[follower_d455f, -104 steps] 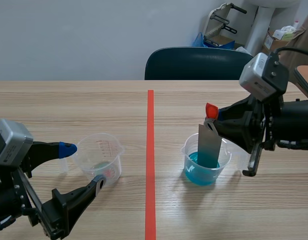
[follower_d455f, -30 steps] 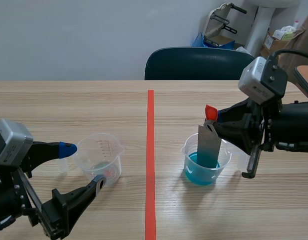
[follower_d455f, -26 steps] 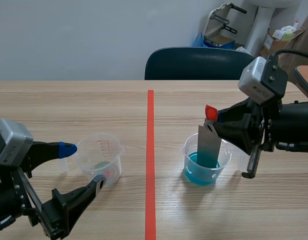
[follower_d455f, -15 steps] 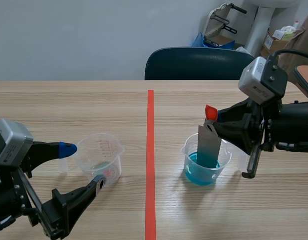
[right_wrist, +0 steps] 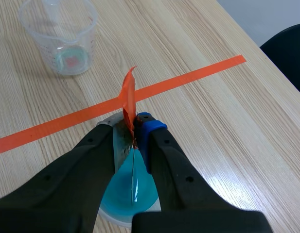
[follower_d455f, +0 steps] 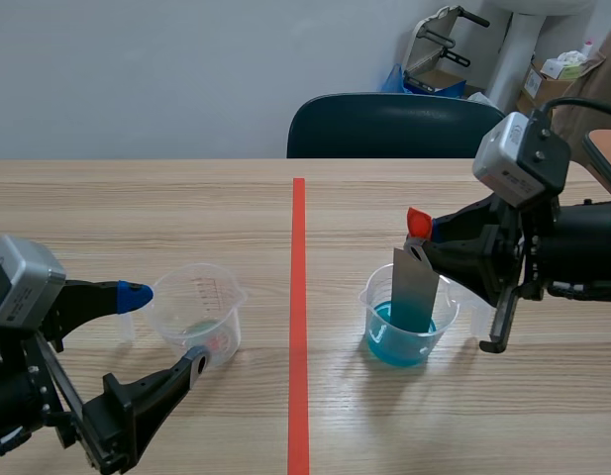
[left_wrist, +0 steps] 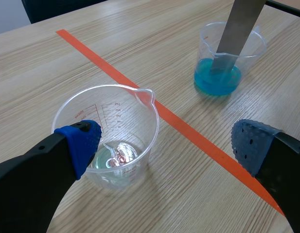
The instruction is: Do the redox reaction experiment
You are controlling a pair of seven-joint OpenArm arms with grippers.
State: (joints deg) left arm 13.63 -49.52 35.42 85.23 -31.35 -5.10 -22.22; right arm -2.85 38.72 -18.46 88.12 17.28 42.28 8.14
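A clear beaker of blue liquid [follower_d455f: 402, 332] [left_wrist: 219, 80] stands right of the red tape line. A grey metal strip [follower_d455f: 414, 287] [left_wrist: 232, 34] with an orange-red tag [follower_d455f: 418, 220] [right_wrist: 128, 99] on top stands in it, its lower end in the liquid. My right gripper [follower_d455f: 429, 237] [right_wrist: 132, 138] is shut on the strip's top. An almost empty clear measuring beaker [follower_d455f: 198, 315] [left_wrist: 111, 133] [right_wrist: 61, 35] sits left of the line. My left gripper [follower_d455f: 161, 327] [left_wrist: 164, 141] is open beside it, one blue pad [left_wrist: 81, 141] near its wall.
A dark chair [follower_d455f: 389, 124] stands behind the table's far edge. Boxes and equipment [follower_d455f: 562, 64] fill the back right corner. The red tape line [follower_d455f: 298, 317] runs down the middle of the wooden table [follower_d455f: 186, 218].
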